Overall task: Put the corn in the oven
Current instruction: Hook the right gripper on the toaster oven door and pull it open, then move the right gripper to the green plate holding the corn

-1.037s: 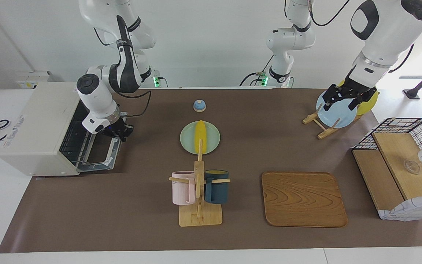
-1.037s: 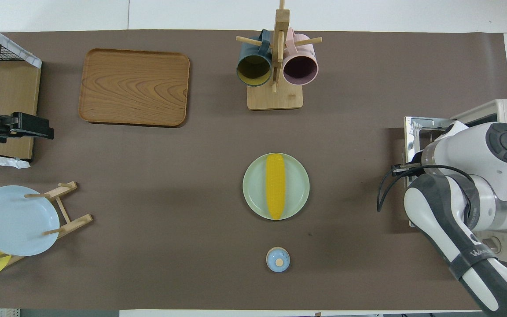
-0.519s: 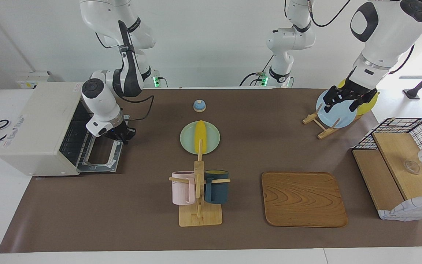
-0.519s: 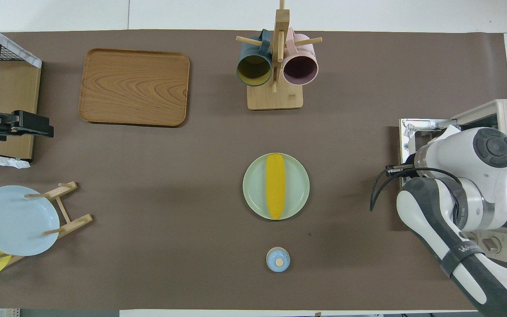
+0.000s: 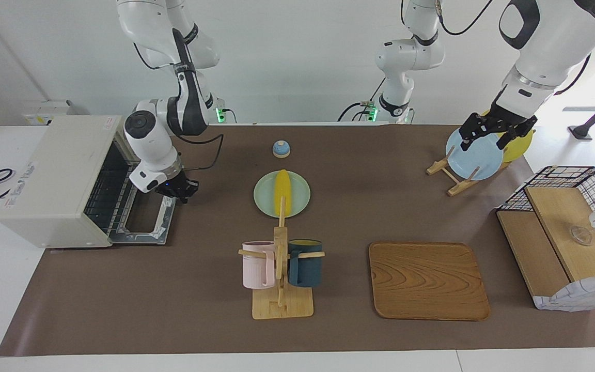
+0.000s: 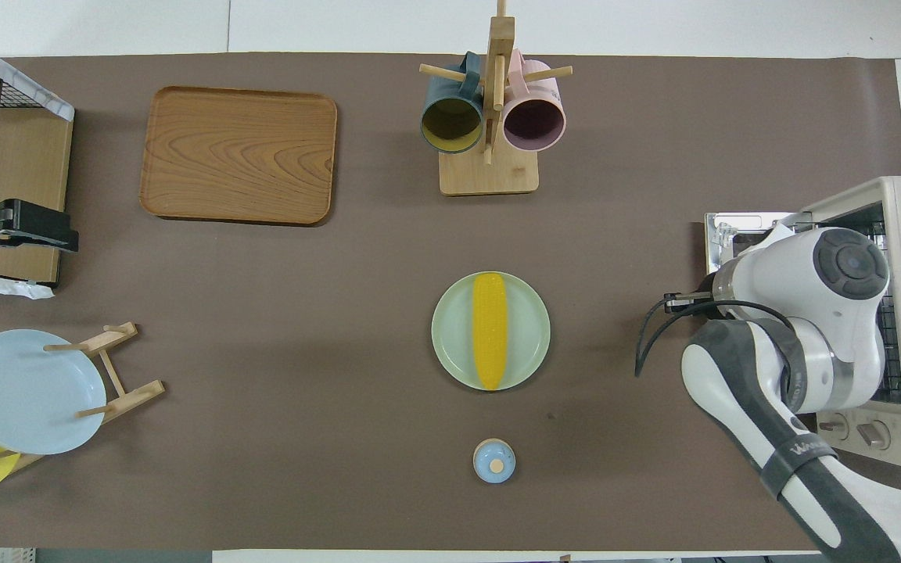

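The corn lies on a pale green plate in the middle of the table; it also shows in the overhead view. The cream-white oven stands at the right arm's end, its door folded down flat and its wire rack showing. My right gripper hangs low just beside the open door's edge, between the oven and the plate, and holds nothing. In the overhead view the right arm's wrist hides it. My left gripper is open and empty over a blue plate in a wooden rack.
A small blue bell sits nearer to the robots than the plate. A wooden mug rack with a pink and a dark blue mug stands farther out. A wooden tray and a wire basket with boards lie toward the left arm's end.
My right gripper has drawn away from the oven door toward the middle of the table. My left gripper has risen a little over the plate rack. The corn has not moved.
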Controlling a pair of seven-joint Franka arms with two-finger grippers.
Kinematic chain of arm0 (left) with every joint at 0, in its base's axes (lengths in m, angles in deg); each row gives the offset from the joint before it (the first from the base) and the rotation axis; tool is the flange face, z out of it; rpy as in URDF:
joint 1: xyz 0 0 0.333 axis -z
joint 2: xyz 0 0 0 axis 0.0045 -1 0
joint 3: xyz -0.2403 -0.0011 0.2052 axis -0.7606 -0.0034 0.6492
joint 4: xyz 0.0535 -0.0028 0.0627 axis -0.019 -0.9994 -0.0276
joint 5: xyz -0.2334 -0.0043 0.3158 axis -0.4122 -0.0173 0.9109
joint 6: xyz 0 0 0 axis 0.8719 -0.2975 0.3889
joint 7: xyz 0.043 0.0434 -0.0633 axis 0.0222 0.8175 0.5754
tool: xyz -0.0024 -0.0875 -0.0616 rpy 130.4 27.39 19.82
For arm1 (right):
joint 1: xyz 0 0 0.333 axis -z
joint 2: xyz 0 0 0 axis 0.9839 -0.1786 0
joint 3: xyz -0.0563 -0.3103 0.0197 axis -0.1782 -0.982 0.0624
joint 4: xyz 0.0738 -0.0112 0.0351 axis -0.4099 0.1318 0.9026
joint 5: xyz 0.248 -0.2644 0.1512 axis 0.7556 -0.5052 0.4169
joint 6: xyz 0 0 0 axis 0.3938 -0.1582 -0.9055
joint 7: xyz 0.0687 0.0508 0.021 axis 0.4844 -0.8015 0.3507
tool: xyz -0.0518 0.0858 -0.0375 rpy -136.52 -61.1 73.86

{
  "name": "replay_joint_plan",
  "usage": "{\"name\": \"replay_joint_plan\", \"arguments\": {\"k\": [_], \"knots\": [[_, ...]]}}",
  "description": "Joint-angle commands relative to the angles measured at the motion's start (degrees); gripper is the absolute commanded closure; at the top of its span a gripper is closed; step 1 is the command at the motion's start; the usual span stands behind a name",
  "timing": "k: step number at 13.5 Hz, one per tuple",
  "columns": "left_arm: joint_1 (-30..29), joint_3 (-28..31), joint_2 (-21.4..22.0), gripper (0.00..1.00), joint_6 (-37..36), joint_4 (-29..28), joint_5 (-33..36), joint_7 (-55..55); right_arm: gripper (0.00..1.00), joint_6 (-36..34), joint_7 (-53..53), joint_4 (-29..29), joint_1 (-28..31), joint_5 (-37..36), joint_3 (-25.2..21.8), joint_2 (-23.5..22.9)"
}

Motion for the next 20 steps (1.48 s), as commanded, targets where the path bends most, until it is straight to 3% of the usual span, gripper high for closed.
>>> {"name": "replay_joint_plan", "arguments": {"k": [1,4,8,10,11,12,14,18,20], "knots": [[-0.09,-0.27,-1.18,0.0,-2.95,2.03,1.01,-0.44,1.0,-2.09,-12.33,-2.87,-9.02,1.58,-0.38,-0.09],[0.0,-0.19,-1.17,0.0,-2.16,1.76,1.01,-0.36,1.0,-10.08,-28.33,-10.42,-17.65,1.58,-0.29,-1.58],[0.0,-0.45,-1.35,0.0,-2.16,1.67,0.93,0.08,0.97,-4.06,-35.15,-12.99,-25.49,0.79,-0.29,-3.16],[-0.08,-0.45,-1.35,0.0,-2.16,1.76,0.93,0.08,0.81,-5.52,-35.5,-18.15,-28.11,0.79,-0.29,-6.31],[-0.09,-0.54,-1.35,0.0,-2.16,1.76,0.93,0.08,0.57,-8.41,-38.46,-23.31,-31.52,0.61,-0.38,-10.59],[-0.09,-0.54,-1.26,0.0,-2.16,1.76,0.93,0.08,0.55,-10.44,-43.62,-29.11,-34.17,-1.65,-0.55,-14.99],[-0.09,-0.62,-1.44,0.0,-1.72,2.02,1.19,-0.35,0.55,-8.1,-45.52,-31.45,-34.9,-8.68,-0.29,-19.15],[-0.52,-0.71,-1.35,0.0,-0.75,1.94,1.1,-0.27,0.73,-4.15,-45.61,-27.16,-35.16,-8.71,-0.12,-19.08],[-0.61,-0.62,-1.35,0.0,-0.67,1.94,1.1,-0.27,0.75,-1.68,-45.61,-24.61,-35.16,-8.71,-0.12,-18.64]]}}
